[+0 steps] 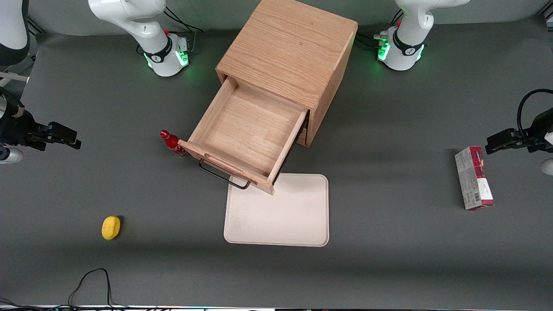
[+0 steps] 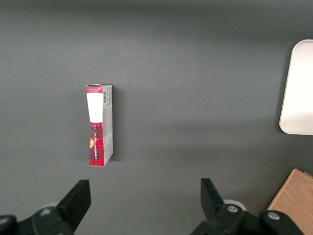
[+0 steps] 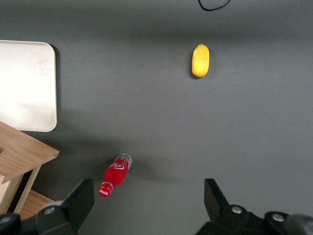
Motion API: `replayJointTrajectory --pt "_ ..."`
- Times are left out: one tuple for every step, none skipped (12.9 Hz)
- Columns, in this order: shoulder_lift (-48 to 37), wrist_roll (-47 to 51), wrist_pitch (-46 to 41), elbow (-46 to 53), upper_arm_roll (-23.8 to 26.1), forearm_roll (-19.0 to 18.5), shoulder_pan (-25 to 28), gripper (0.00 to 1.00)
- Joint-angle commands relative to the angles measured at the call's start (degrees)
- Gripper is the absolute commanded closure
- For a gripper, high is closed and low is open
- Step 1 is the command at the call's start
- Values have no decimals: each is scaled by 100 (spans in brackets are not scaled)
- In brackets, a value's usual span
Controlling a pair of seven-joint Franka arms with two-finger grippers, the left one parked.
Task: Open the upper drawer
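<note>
Front view shows the upper drawer [image 1: 250,129] pulled out, while the tool [image 1: 65,138] hangs released, well apart.

Lighting is even and moderately bright, coming from overhead. The oak cabinet [image 1: 298,56] casts a soft shadow on the grey table [image 1: 389,259] toward the parked arm's end. The open upper drawer [image 1: 248,129] shades the white tray [image 1: 281,216] edge beneath it. The gripper [image 1: 65,137], open at the working arm's end, appears dark and featureless. Green lamps glow at the arm bases. Focus is sharp; no glare noted.
</note>
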Motion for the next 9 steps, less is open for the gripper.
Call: replayJointTrajectory --pt "60 -129 49 105 53 -199 -54 0" --pt "69 -103 41 123 53 -217 -54 0" --pt "78 -86 41 123 45 -217 -45 0" --pt "87 -85 41 115 18 -217 -19 0" --pt "87 -85 32 115 18 -217 -19 0" --pt "87 -85 32 115 18 -217 -19 0" --pt "87 -85 32 106 18 -217 -28 0" --pt "87 -77 32 106 18 -217 -36 0" --pt "87 -77 23 106 18 -217 -37 0"
